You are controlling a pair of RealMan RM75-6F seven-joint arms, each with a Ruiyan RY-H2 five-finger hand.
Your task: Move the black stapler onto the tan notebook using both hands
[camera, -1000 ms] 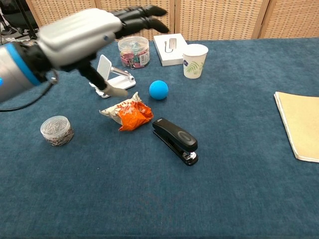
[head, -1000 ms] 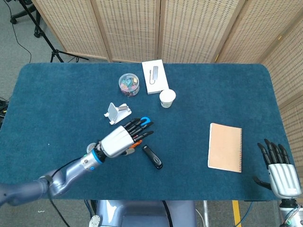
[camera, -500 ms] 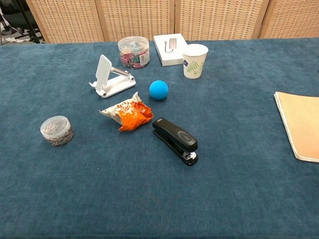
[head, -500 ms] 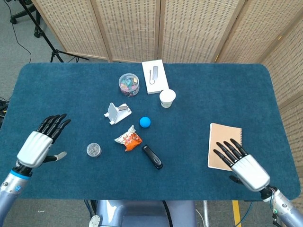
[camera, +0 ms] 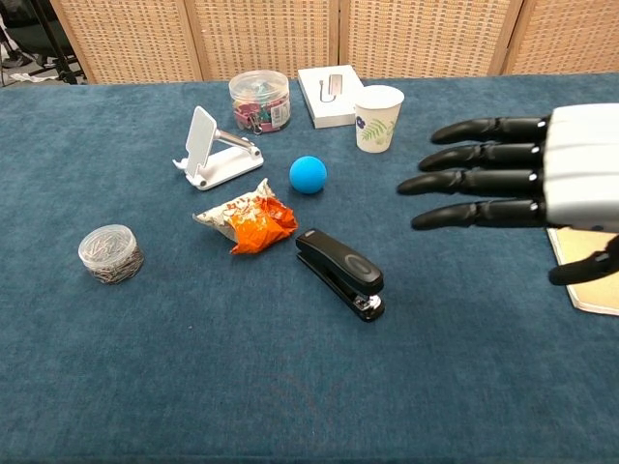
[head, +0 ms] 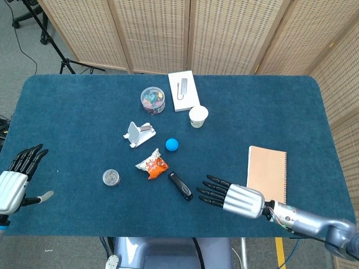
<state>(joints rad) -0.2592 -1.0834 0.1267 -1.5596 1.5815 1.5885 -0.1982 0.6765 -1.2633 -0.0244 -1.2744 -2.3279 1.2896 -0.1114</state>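
Observation:
The black stapler [head: 181,185] [camera: 340,273] lies flat on the blue table, just right of an orange snack packet. The tan notebook [head: 267,174] [camera: 588,290] lies to the right near the table's front edge; the chest view shows only its left part below my right hand. My right hand [head: 231,196] [camera: 527,184] hovers open with fingers stretched toward the stapler, a short way right of it, not touching. My left hand [head: 14,180] is open at the far left table edge, holding nothing, out of the chest view.
An orange snack packet [head: 152,166], a blue ball [head: 172,144], a white phone stand [head: 138,134], a jar of paper clips [head: 111,177], a tub of coloured clips [head: 152,99], a paper cup [head: 197,116] and a white box [head: 183,91] lie behind or left of the stapler.
My left hand drew back from above the packet to the far left edge. My right hand swept left from the right front corner, past the notebook, toward the stapler.

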